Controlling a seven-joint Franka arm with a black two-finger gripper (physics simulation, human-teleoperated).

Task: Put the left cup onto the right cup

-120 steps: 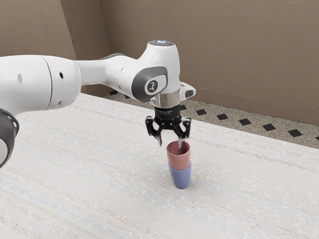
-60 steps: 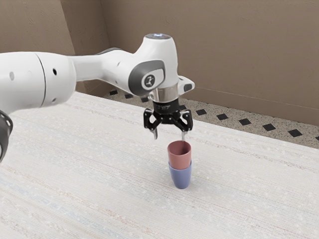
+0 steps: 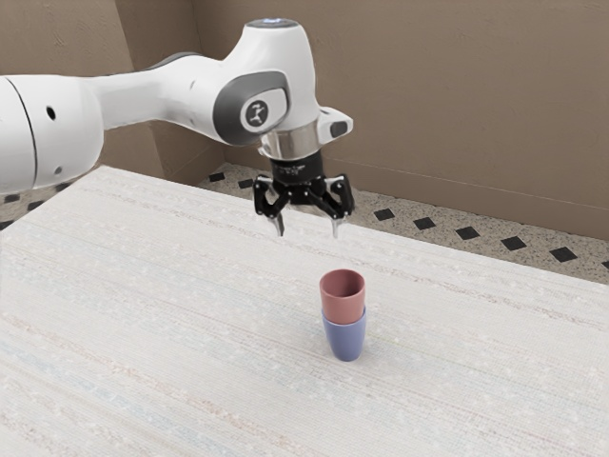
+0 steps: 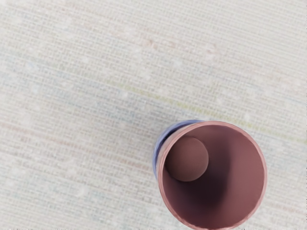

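A dusty-red cup [image 3: 342,294] sits nested upright in a blue cup [image 3: 344,336] on the pale woven table [image 3: 143,314]. My gripper [image 3: 304,227] hangs open and empty above the stack, off toward the exterior view's left, with clear air between its fingertips and the red rim. From the wrist view I look down into the red cup [image 4: 213,176], and a sliver of the blue cup [image 4: 159,142] shows beside its rim.
The table's far edge runs behind the gripper, with a speckled floor with black diamond tiles [image 3: 466,231] and brown walls [image 3: 457,86] beyond. My white arm [image 3: 114,95] comes in from the exterior view's left.
My gripper has risen from the red cup's rim and drifted toward the exterior view's left, fingers open. The two stacked cups have stayed put.
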